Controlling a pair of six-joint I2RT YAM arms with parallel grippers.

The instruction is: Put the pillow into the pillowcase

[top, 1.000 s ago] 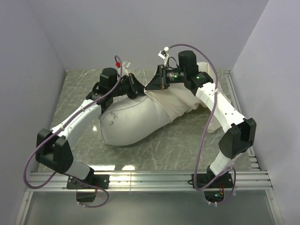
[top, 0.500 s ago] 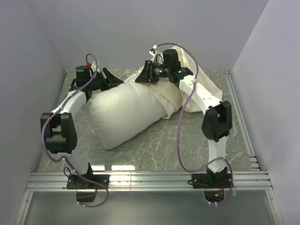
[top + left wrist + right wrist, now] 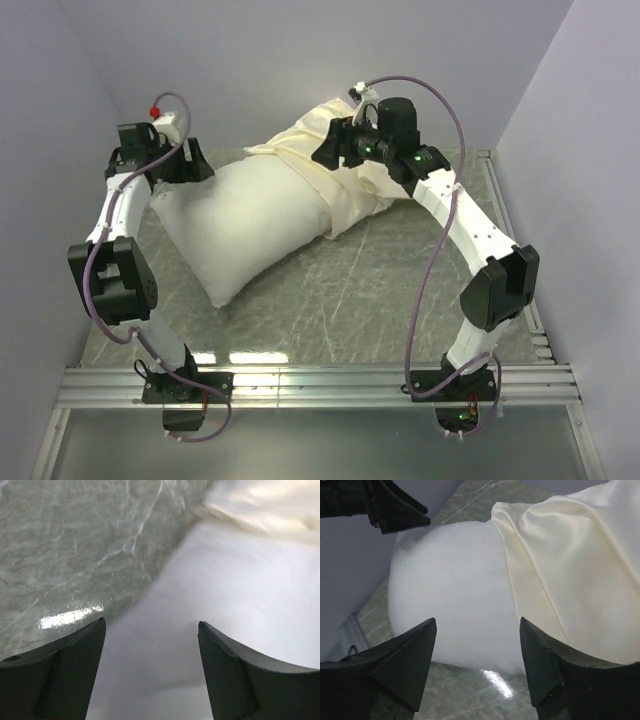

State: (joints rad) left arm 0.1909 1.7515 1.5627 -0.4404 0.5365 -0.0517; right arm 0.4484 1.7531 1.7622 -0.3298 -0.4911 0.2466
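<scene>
- Pillow [image 3: 250, 225] lies slantwise on the table [image 3: 350, 290]; its far right end sits inside the pillowcase [image 3: 350, 205], the rest is bare and white
- pillowcase is bunched in folds over that end, at the far side of the table
- left tool [image 3: 151, 623]: I see its jaws spread wide above the pillow's far left corner; nothing gripped
- right tool [image 3: 477, 621]: jaws apart as well, hovering over the edge where the pillowcase meets the pillow; it holds nothing

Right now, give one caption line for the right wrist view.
Open right pincer over the white pillow, one end covered by the cream pillowcase.
</scene>
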